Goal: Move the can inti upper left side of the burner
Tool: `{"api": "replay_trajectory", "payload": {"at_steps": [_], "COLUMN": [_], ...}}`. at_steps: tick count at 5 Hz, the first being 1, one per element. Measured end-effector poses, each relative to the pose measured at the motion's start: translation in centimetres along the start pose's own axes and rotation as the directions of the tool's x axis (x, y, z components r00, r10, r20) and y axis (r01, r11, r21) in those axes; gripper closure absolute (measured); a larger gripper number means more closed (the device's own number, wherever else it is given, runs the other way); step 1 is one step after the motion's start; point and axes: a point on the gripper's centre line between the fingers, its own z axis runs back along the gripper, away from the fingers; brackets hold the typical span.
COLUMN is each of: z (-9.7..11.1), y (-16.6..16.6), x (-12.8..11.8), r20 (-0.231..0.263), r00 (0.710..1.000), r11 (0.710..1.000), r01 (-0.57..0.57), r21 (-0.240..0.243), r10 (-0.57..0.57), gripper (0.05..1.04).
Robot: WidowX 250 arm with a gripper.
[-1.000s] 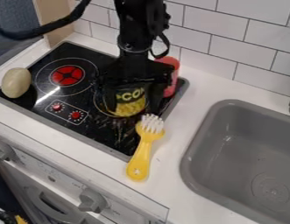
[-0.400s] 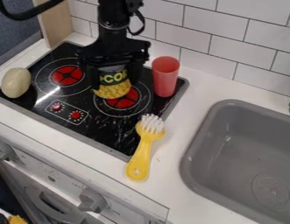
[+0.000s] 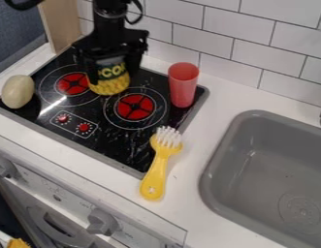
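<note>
My gripper (image 3: 112, 68) hangs over the upper left part of the black stovetop, shut on the can (image 3: 109, 83), with one finger on each side of it. The can is upright, with a dark label and a yellow lower part. It stands out in front of the right edge of the left burner (image 3: 73, 84); whether its base touches the glass I cannot tell. The right burner (image 3: 135, 107) lies uncovered below and to the right of the can.
A red cup (image 3: 183, 85) stands at the stove's right rear corner. An egg-shaped beige object (image 3: 18, 91) rests on the left edge. The yellow brush (image 3: 158, 167) lies across the front right edge, with the grey sink (image 3: 279, 160) to its right. White tiles rise behind.
The gripper and the can have moved left and toward the back, away from the right burner. The red cup, partly hidden before, now shows fully; the other objects stay where they were.
</note>
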Motion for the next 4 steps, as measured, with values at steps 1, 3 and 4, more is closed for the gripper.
{"api": "replay_trajectory", "payload": {"at_steps": [1, 3, 4], "z": [-0.7, -1.7, -2.1], "y": [0.8, 3.8, 4.8], "x": [2.3, 6.0, 7.1], "r20": [0.01, 0.084, 0.09], "r00": [0.998, 0.981, 0.973], "r11": [0.998, 0.978, 0.968], "r01": [-0.063, -0.183, -0.223], "r21": [0.024, 0.1, 0.114], "r10": [0.063, 0.175, 0.214], "gripper": [0.083, 0.083, 0.083]}}
